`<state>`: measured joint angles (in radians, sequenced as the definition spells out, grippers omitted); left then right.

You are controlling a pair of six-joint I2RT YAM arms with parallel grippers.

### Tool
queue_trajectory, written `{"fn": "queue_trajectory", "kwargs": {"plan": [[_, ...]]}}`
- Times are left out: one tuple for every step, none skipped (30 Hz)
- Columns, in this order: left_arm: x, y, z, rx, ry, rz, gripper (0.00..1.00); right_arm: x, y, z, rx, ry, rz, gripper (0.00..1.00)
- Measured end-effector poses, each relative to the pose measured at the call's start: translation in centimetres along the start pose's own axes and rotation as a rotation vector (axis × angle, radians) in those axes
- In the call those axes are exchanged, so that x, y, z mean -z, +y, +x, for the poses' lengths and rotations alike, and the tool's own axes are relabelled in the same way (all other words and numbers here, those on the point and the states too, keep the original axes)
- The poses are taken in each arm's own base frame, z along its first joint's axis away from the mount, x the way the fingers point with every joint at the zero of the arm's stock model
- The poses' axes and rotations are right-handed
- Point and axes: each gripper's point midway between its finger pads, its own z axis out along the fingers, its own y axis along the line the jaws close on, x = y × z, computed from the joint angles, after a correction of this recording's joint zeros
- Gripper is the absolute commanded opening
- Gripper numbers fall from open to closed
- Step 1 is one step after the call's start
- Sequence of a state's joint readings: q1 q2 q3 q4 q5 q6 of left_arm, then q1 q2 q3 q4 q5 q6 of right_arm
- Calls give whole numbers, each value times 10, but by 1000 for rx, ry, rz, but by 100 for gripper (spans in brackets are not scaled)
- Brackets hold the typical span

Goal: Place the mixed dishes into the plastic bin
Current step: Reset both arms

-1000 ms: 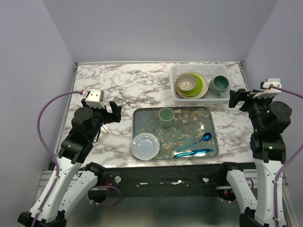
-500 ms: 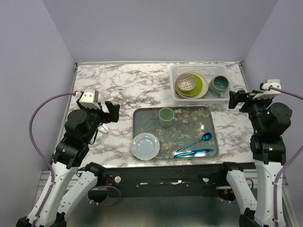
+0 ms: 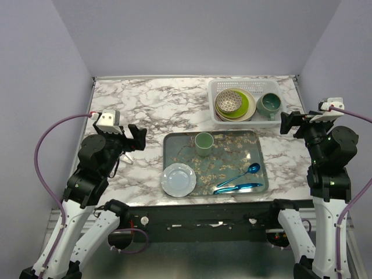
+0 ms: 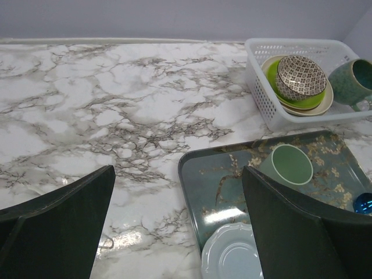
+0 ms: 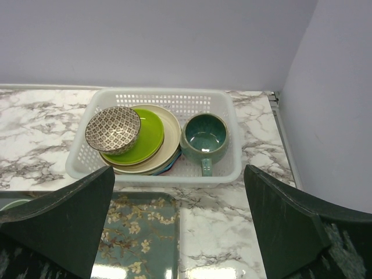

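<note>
Both pincers hang empty, fingers spread wide: the left gripper point(image 3: 137, 137) over the marble table point(image 3: 151, 104), the right gripper point(image 3: 289, 122) just beside the white plastic bin point(image 3: 250, 82). Inside the bin, a patterned bowl point(image 3: 229, 100) tops the stacked plates point(image 3: 248, 104), left of the teal mug point(image 3: 269, 103).

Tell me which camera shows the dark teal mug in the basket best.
The right wrist view: the dark teal mug sits near centre, its inside and handle plain, in the white basket. The top external view shows it small at the basket's right end. The left wrist view cuts it off at the frame's right edge.
</note>
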<state>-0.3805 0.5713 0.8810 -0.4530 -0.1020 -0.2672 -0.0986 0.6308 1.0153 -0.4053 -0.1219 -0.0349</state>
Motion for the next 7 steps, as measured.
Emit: {"fn": "queue_trajectory", "kwargs": {"plan": [[0, 0, 0, 0, -1, 0, 99, 0, 0, 0, 0, 0, 0, 100], [0, 0, -1, 0, -2, 0, 99, 0, 0, 0, 0, 0, 0, 100], [0, 0, -1, 0, -3, 1, 99, 0, 0, 0, 0, 0, 0, 99], [1, 0, -2, 0, -4, 1, 99, 0, 0, 0, 0, 0, -1, 99], [1, 0, -2, 1, -6, 1, 99, 0, 0, 0, 0, 0, -2, 99], [1, -1, -3, 1, -7, 2, 99, 0, 1, 0, 0, 0, -3, 99], [1, -1, -3, 1, -7, 2, 99, 0, 1, 0, 2, 0, -7, 100]]}}
